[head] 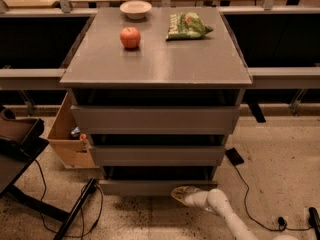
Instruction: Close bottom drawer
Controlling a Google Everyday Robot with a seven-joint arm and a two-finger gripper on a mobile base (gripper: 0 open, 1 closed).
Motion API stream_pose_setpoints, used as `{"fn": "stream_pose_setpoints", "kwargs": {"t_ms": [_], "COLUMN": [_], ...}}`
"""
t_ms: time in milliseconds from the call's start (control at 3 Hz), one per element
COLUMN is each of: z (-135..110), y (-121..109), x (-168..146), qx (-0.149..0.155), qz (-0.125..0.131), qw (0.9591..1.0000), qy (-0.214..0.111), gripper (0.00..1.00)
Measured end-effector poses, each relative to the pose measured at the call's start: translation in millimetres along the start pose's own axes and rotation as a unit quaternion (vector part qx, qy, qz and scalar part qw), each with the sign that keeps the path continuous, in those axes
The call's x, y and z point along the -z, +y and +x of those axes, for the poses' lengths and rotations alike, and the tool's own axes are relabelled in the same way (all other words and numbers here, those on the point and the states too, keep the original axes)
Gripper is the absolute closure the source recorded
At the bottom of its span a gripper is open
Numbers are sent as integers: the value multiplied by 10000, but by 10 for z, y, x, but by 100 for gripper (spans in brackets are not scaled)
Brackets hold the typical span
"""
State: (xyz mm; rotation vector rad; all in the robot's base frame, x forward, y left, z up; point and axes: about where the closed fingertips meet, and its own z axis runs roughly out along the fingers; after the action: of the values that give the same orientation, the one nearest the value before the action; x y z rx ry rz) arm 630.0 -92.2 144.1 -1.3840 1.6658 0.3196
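The bottom drawer (pixel 150 186) is the lowest of three grey handleless drawers in the cabinet. Its flat front panel sits near the floor with a dark gap above it. The middle drawer (pixel 156 155) and top drawer (pixel 155 119) sit above it. My gripper (pixel 181 194) is at the end of a white arm coming in from the lower right. It sits low by the floor, just below and in front of the bottom drawer's front panel at its right part.
On the cabinet top (pixel 155 59) are a red apple (pixel 130 37), a white bowl (pixel 135 9) and a green chip bag (pixel 187 25). A cardboard box (pixel 67 134) stands left of the cabinet. Cables and a black stand leg (pixel 75 211) lie on the floor.
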Motion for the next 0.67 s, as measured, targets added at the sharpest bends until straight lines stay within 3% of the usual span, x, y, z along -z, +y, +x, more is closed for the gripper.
{"fn": "stream_pose_setpoints", "kwargs": {"t_ms": [333, 667], "z": [-82, -52], "y": [-128, -278], "x": [-4, 4], "qx": [38, 34], "qz": [66, 170], "qw": [10000, 9998], "qy": [-15, 35], "gripper": [100, 88]}}
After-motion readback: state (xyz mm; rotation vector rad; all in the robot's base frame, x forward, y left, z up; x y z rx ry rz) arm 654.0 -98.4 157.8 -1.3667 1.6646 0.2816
